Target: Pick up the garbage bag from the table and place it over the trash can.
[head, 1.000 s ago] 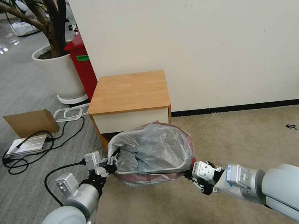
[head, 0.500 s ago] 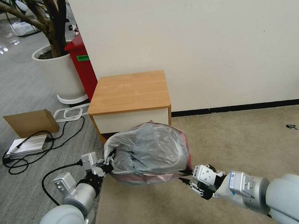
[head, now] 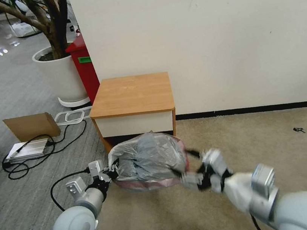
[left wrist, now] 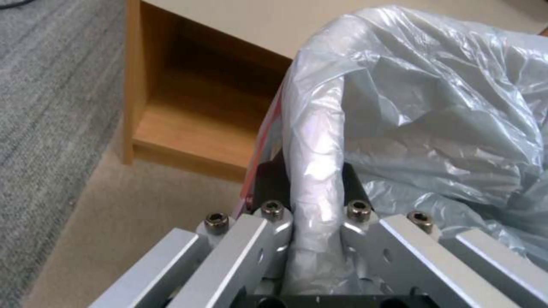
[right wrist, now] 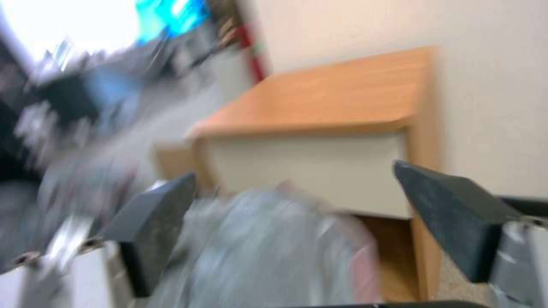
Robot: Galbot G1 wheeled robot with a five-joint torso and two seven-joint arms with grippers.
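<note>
1. The garbage bag (head: pixel 148 159), thin crinkled translucent grey plastic with a pink-red band, drapes over the trash can on the beige carpet, just in front of the table (head: pixel 132 94).
2. The table is light-brown wood with a white drawer front and an open lower shelf.
3. The left gripper (left wrist: pixel 313 201) pinches a bag-covered rim fold between its metal fingers.
4. The right gripper (right wrist: pixel 297 231) hangs beside the bag's right side, dark wedge-shaped pads spread wide, gripping nothing.
</note>
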